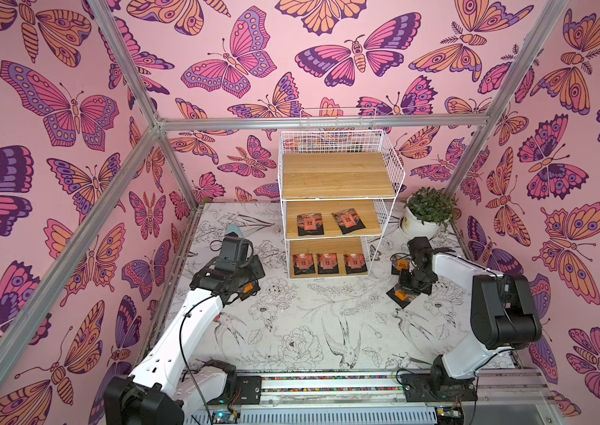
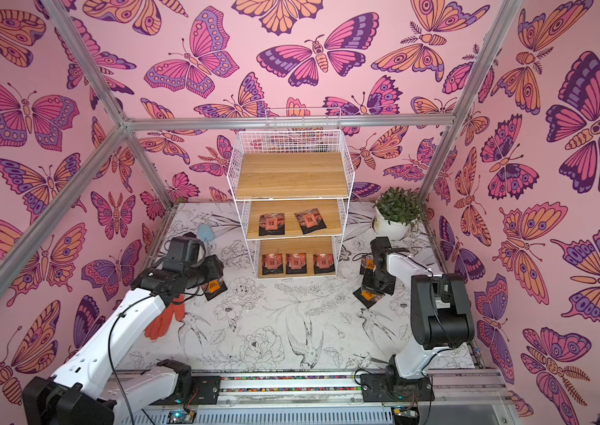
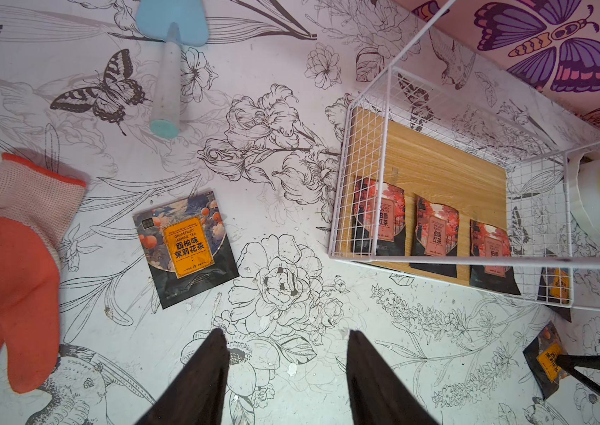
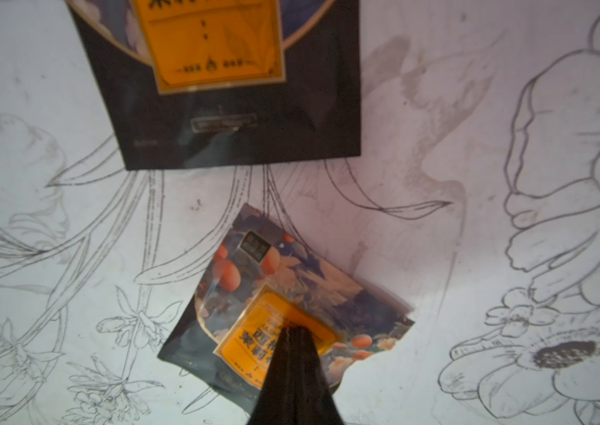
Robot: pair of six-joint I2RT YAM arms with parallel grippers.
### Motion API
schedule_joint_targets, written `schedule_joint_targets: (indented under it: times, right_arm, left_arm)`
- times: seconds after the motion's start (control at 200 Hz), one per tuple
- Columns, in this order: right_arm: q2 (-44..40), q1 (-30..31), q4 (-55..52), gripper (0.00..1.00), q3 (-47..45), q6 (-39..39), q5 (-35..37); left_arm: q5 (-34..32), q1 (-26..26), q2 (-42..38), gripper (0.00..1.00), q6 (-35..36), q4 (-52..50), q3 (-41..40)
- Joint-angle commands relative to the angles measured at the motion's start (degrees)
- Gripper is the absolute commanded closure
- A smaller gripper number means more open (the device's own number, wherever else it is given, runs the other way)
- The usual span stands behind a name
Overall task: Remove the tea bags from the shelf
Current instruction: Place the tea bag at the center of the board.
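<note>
Though three orange-label tea bags [image 1: 400, 294] are already off the shelf [image 1: 338, 176], down at the tabletop [image 1: 309, 323], five pink-label tea bags [image 1: 310, 223] are left: two on the middle tier, three on the bottom; top board bare. Right hand [image 4: 293, 333] clamped fully shut on one orange-label bag [image 4: 291, 287], just beside another bag [image 4: 224, 92]. Left hand [image 3: 287, 368] roughly half open, empty, near the third bag [image 3: 186, 248]. Clutter: orange glove [image 3: 7, 294], blue trowel [image 3: 169, 55], plant pot [image 1: 418, 224]. Wire side panels [image 3: 364, 184] and overhanging boards likely hinder reaching in.

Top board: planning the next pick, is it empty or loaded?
Empty. The top board is bare wood in both top views; tea bags lie on the two lower boards.
</note>
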Motion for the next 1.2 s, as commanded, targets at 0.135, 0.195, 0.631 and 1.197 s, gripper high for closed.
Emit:
schedule_joint_targets:
  times: [0.135, 0.195, 0.631, 1.197]
  right_arm:
    - [2.86, -1.13, 0.49, 1.00, -0.27, -0.86, -0.15]
    - [2.25, -1.15, 0.80, 1.00, -0.53, -1.01, -0.35]
    - [-10.17, -1.07, -6.13, 0.98, 6.94, -1.55, -4.30]
    - [-17.61, -0.97, -6.17, 0.75, 6.55, -1.15, -9.41]
  left_arm:
    - [-1.63, -1.31, -1.63, 0.45, 0.40, -2.67, 1.37]
    - [-1.93, -1.74, -2.07, 0.45, 0.30, -2.97, 1.53]
    - [-6.99, -7.09, -5.97, 0.45, -0.90, -8.37, 6.09]
    - [-30.40, -40.50, 2.38, 0.44, -11.83, -5.80, 16.67]
